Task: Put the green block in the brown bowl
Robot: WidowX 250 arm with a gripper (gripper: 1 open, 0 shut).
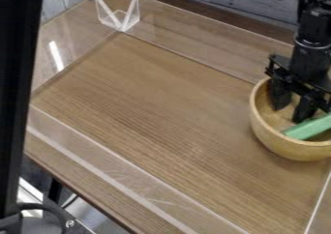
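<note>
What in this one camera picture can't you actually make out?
- Green block: its right end is cut off by the picture's right edge.
- Brown bowl: its right side runs past that same edge.
- Tool: the bowl's floor beneath its dark fingers is hidden.

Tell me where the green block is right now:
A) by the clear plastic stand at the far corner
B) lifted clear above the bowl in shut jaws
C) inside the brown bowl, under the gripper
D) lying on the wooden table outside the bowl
C. The green block lies inside the brown bowl, leaning toward its right side, with the gripper just above it, jaws spread open.
</note>
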